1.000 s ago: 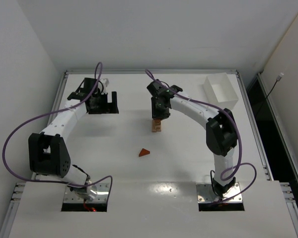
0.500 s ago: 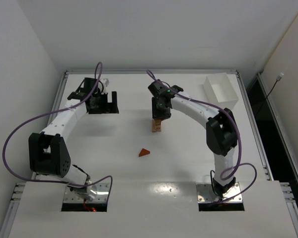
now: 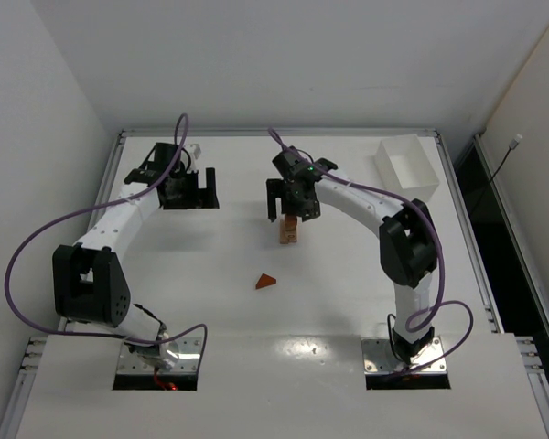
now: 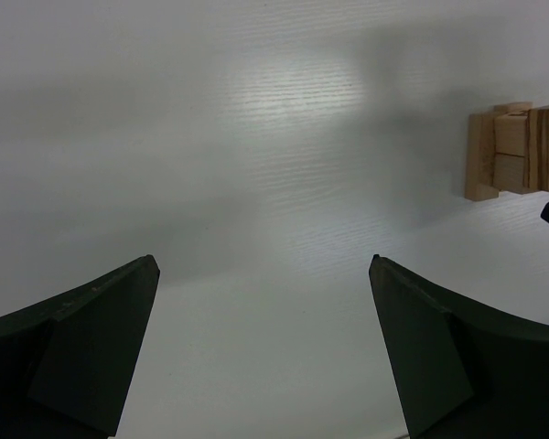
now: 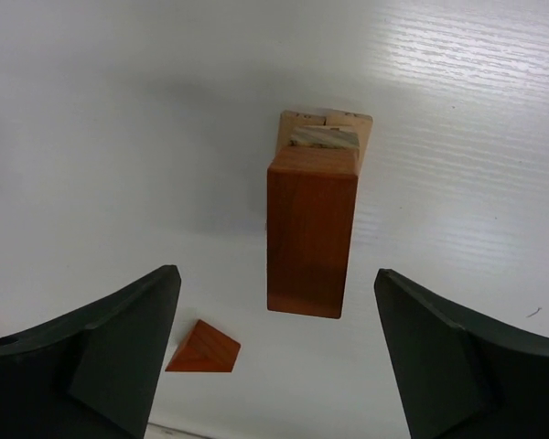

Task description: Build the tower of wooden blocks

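Mid-table (image 3: 210,302), toward the far edge: tower (image 3: 289,230) of tan blocks (image 4: 499,165) capped by an upright reddish-brown brick (image 5: 311,233), untouched between the spread fingers of the right gripper (image 5: 274,272). Nearer the front edge, a loose reddish-brown wedge (image 3: 266,282). Left gripper (image 4: 262,261) spread wide, holding nothing, near the far-left corner.

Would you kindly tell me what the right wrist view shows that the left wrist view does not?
Only the right wrist view shows the reddish-brown wedge lying on the table. Only the left wrist view shows the open left gripper. Both show the tower standing on that table.
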`<action>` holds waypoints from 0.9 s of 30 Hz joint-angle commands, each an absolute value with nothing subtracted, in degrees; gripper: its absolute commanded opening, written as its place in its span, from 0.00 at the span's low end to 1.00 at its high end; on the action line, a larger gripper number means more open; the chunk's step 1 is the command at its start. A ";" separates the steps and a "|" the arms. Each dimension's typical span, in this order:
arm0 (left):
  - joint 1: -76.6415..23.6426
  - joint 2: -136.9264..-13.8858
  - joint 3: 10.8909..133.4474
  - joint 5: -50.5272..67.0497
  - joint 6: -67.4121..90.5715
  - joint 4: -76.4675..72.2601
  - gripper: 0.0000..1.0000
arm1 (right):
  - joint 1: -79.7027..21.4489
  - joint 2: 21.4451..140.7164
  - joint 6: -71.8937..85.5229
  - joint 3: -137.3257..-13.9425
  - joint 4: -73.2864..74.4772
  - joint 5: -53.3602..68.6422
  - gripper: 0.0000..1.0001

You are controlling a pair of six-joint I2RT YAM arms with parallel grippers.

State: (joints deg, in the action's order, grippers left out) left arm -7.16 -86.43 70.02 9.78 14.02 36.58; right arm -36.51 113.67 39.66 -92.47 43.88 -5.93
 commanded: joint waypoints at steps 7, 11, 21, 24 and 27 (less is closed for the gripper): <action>-7.29 -84.29 69.27 12.91 14.33 35.42 1.00 | -36.91 105.66 29.37 -88.43 34.55 -6.67 0.88; -7.29 -77.90 61.73 19.30 13.10 34.81 1.00 | -36.91 93.91 18.94 -77.92 26.74 -8.34 0.92; -13.79 -68.99 52.56 40.42 10.63 33.05 1.00 | -35.51 70.76 1.95 -63.11 25.22 -17.04 0.93; -19.41 -70.13 52.56 37.89 10.11 33.57 1.00 | -34.80 67.86 1.32 -62.23 28.20 -18.54 0.93; -27.14 -72.41 53.08 32.80 6.52 35.41 0.97 | -33.58 66.54 0.79 -61.61 30.84 -19.94 0.93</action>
State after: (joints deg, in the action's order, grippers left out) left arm -21.78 -71.07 52.82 34.50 10.33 35.05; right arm -34.44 67.55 3.81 -62.59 28.08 -16.60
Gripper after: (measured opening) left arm 0.978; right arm 0.927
